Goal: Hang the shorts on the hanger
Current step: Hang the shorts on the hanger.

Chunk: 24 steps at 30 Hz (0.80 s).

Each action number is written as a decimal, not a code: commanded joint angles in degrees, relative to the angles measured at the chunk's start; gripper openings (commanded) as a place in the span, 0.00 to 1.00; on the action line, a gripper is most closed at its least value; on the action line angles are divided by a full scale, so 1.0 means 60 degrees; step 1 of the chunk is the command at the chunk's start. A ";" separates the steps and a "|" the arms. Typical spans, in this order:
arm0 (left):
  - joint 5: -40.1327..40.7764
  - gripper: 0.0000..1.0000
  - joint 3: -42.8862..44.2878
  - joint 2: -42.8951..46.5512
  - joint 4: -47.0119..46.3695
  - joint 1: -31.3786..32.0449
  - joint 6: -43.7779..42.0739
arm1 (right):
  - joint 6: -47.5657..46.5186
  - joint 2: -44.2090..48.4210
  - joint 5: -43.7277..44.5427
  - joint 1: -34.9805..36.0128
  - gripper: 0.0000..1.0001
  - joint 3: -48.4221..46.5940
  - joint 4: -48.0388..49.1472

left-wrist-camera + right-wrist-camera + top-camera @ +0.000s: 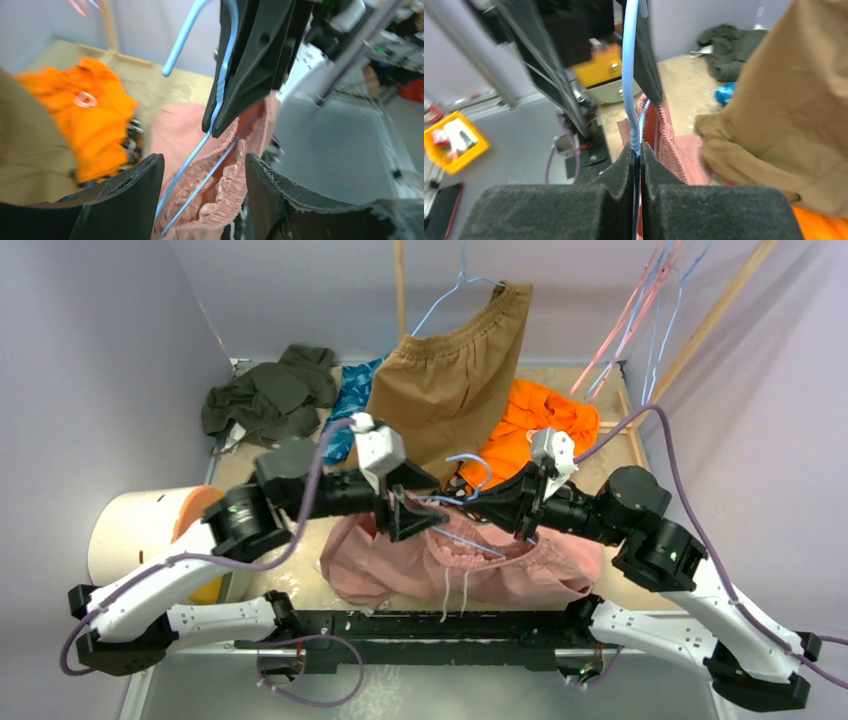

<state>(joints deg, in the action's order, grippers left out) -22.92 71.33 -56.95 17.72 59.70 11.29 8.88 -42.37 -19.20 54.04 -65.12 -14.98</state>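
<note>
The dusty-pink shorts hang from a hanger above the table, waistband up. The light-blue wire hanger is held up inside their waistband between both grippers. My right gripper is shut on the hanger's wire, as the right wrist view shows: the gripper pinches the hanger above the shorts. My left gripper is open. In the left wrist view this gripper straddles the gathered waistband of the shorts and two runs of the hanger, touching neither.
Tan-brown shorts hang on another hanger at the back. An orange garment, a dark green garment and a blue cloth lie behind. A white tub stands at the left. Pink hangers hang at the back right.
</note>
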 commanded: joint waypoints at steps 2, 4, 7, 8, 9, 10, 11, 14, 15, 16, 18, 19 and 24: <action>0.3318 0.63 0.2934 0.1206 0.2287 0.0011 -0.1360 | -0.0367 -0.0180 0.2613 -0.0004 0.00 -0.1676 0.1221; 0.4188 0.65 0.3214 0.2009 0.1956 0.0019 -0.1464 | -0.0892 -0.0667 0.2712 -0.0009 0.00 -0.2586 0.1426; 0.4884 0.68 0.2993 0.2979 0.0924 0.0024 -0.1642 | -0.1352 -0.1665 0.1856 -0.0003 0.00 -0.4387 0.1525; 0.5013 0.68 0.2956 0.3146 0.0873 0.0023 -0.1711 | -0.1437 -0.1983 0.1562 -0.0011 0.00 -0.5022 0.1530; 0.5122 0.68 0.2960 0.3236 0.0916 0.0018 -0.1739 | -0.1474 -0.2243 0.1302 -0.0007 0.00 -0.5534 0.1585; 0.5231 0.67 0.2955 0.3295 0.1014 0.0024 -0.1767 | -0.1480 -0.2424 0.1112 0.0001 0.00 -0.5891 0.1700; 0.5307 0.67 0.2924 0.3376 0.1074 0.0023 -0.1810 | -0.1481 -0.2549 0.0987 0.0002 0.00 -0.6129 0.1782; 0.5598 0.66 0.2611 0.3777 0.1098 0.0015 -0.1940 | -0.1439 -0.2813 0.1107 -0.0006 0.00 -0.6216 0.1671; 0.5717 0.66 0.2525 0.3912 0.1053 0.0020 -0.2008 | -0.1368 -0.2861 0.1232 -0.0010 0.00 -0.6128 0.1575; 0.5837 0.66 0.2397 0.4046 0.0947 0.0032 -0.2075 | -0.1300 -0.2889 0.1198 0.0000 0.00 -0.6027 0.1562; 0.6164 0.67 0.2171 0.4229 0.0677 0.0030 -0.2148 | -0.1214 -0.2993 0.0795 0.0000 0.00 -0.6185 0.1759; 0.6317 0.67 0.2124 0.4251 0.0543 0.0039 -0.2221 | -0.1101 -0.3105 0.0517 -0.0006 0.00 -0.6450 0.2053; 0.6450 0.67 0.2356 0.3958 0.0547 0.0039 -0.2462 | -0.0497 -0.4089 -0.1093 -0.0005 0.00 -0.8945 0.2876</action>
<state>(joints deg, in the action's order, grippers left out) 13.37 83.83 -32.27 22.98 59.70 -1.26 3.18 -64.60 -17.45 53.95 -108.60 -8.97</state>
